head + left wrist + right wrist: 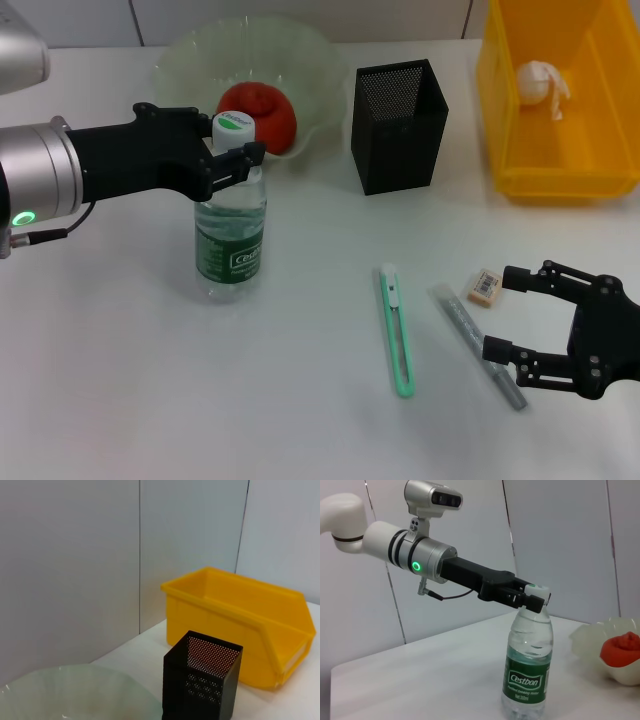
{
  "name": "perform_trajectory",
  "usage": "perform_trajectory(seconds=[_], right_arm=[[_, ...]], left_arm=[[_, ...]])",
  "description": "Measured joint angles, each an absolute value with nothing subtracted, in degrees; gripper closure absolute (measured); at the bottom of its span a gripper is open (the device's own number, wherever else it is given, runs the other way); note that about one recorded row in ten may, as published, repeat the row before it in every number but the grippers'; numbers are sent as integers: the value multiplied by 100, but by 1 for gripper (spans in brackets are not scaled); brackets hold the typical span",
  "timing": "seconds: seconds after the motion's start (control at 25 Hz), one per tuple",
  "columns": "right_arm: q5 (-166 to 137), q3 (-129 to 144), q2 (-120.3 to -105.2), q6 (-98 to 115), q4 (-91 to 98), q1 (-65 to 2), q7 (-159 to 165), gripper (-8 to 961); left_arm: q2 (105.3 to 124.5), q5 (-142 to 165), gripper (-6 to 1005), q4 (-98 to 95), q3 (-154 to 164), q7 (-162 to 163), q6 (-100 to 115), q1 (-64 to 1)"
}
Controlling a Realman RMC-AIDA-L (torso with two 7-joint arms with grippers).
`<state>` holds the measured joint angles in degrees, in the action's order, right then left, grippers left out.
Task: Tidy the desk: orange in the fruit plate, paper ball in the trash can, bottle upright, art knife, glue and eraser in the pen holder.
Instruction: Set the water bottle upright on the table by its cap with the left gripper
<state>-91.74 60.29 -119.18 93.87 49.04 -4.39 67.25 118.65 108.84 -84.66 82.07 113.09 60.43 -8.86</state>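
Note:
A clear bottle [231,238] with a green label stands upright at the left. My left gripper [236,152] is shut around its neck just under the white cap; this also shows in the right wrist view [530,598] with the bottle [527,675]. The orange [258,113] lies in the pale green fruit plate [180,60]. The paper ball [541,82] lies in the yellow bin [560,175]. A green art knife [397,330], a grey glue stick [478,345] and an eraser [484,286] lie on the table. My right gripper [500,313] is open, next to the glue stick and eraser.
The black mesh pen holder [398,125] stands between the plate and the bin, and nothing shows inside it. The left wrist view shows the pen holder [200,680], the bin [240,620] and the plate rim [75,690]. A grey wall stands behind the table.

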Motion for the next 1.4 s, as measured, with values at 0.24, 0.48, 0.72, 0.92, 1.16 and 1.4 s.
perform_trajectory(seconds=[0.24,0.48,0.72,0.92,1.16,1.4], right_arm=[[-9176,6029,-11918,9387,4894,-439,6724,117],[-9176,6029,-11918,9386,4893,-447,6724,117],[-9176,6031,-11918,9386,4896,-449,6723,117],[-9176,6045,-11918,9387,4896,-451,6723,118],[-9176,6056,-11918,9417,4896,-512,6800,118],[-9180,5995,-11919,9448,5128,-523,7147,118]], left_arm=[[11865,10879,533,-8475,8196,11294,6043,-869],[11865,10823,517,-8500,8191,11244,6045,-855],[11866,10804,502,-8464,8125,11234,6047,-868],[11866,10707,489,-8369,8020,11221,6040,-901],[11865,10500,474,-8331,7998,11078,5995,-867],[11868,10449,459,-8305,8004,10853,5981,-873]])
